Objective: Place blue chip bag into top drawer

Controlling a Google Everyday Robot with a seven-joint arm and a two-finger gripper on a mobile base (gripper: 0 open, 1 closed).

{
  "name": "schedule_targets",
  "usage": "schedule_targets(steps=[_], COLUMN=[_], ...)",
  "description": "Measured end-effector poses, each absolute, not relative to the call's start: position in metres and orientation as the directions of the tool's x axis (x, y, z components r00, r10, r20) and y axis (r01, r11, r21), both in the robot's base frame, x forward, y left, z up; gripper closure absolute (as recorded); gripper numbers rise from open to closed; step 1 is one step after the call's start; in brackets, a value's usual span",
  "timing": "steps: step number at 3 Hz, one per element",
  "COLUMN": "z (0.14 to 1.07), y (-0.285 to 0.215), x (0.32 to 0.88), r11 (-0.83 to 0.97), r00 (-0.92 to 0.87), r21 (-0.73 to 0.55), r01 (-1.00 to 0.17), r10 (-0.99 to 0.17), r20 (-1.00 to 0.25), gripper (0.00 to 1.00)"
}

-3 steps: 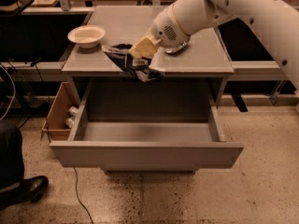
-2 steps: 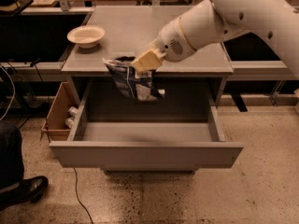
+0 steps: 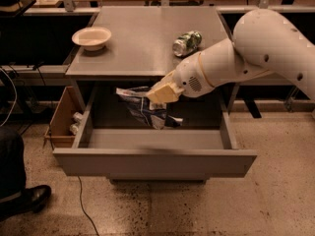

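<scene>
The gripper [image 3: 158,94] was clamped on the chip bag's [image 3: 142,111] top edge. The bag hung limp below it over the open drawer [image 3: 152,162], and looked light, crinkly and probably slippery.

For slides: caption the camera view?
Gripper holds blue chip bag over the open top drawer; can and bowl on table.

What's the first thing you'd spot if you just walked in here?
The big white arm reaching in from the right, its tool gripping the blue chip bag, which hangs over the open top drawer. Next, on the grey table behind: a green-and-silver can lying on its side at the right, and a pale bowl at the left.
</scene>
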State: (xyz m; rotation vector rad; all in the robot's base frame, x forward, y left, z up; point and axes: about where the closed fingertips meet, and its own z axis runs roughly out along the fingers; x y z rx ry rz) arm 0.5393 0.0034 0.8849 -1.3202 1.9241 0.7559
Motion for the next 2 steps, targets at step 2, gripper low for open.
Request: schedule_targets(steps=[2], z=[0.823], y=[0.009], x=[0.58], r11=[0.354], r00=[-0.267], r21=[0.076], r01=[-0.932], r10=[-0.53], r20=[-0.805], gripper=[1.0])
